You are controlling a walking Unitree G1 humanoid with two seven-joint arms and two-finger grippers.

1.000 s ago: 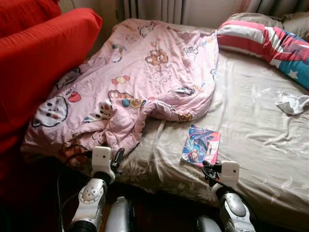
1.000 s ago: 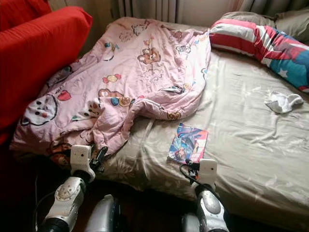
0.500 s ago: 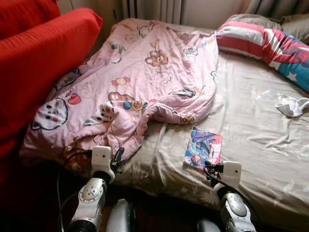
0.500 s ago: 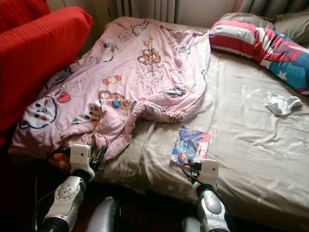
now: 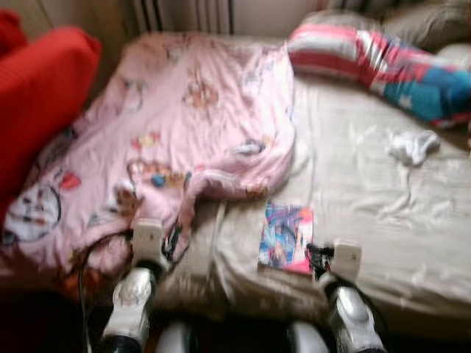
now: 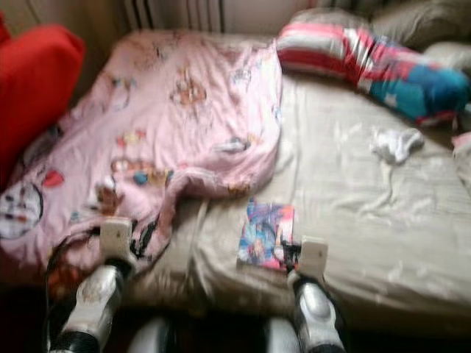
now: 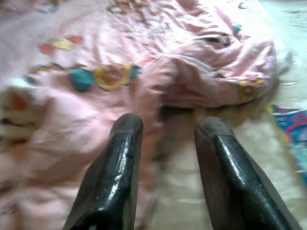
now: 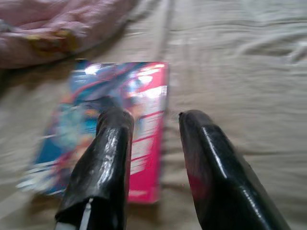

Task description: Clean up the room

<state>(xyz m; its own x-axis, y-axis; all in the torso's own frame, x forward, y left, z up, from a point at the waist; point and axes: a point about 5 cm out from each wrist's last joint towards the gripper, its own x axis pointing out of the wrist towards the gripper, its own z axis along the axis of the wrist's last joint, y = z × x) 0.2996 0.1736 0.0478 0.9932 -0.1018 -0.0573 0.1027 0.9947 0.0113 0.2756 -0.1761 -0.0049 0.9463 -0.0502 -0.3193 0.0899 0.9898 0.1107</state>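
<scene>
On the bed: everything below is placed against the wide bed with its creased beige sheet [image 5: 368,191].
Quilt: a large pink padded quilt printed with cartoon animals [image 5: 169,125] lies rumpled over the bed's left half, its folded corner reaching toward the middle of the sheet.
Armchair: a red upholstered armchair [image 5: 37,103] stands against the bed's left side, just beside the quilt.
Pillow: a long pillow striped red, white and blue [image 5: 383,62] lies across the bed's head, at the right.
Book: a thin glossy book with a blue and pink picture cover [image 5: 285,237] lies flat on the sheet near the bed's front edge, just beside the quilt's corner.
Cloth: a small crumpled white cloth [image 5: 411,145] rests on the sheet's right part, near the pillow.
Left gripper [image 7: 165,125]: above the quilt's front hem at the bed's edge, fingers parted, holding nothing.
Right gripper [image 8: 151,115]: low over the book, fingers parted and empty, one black finger [image 8: 103,158] over the cover, the other over bare sheet.
</scene>
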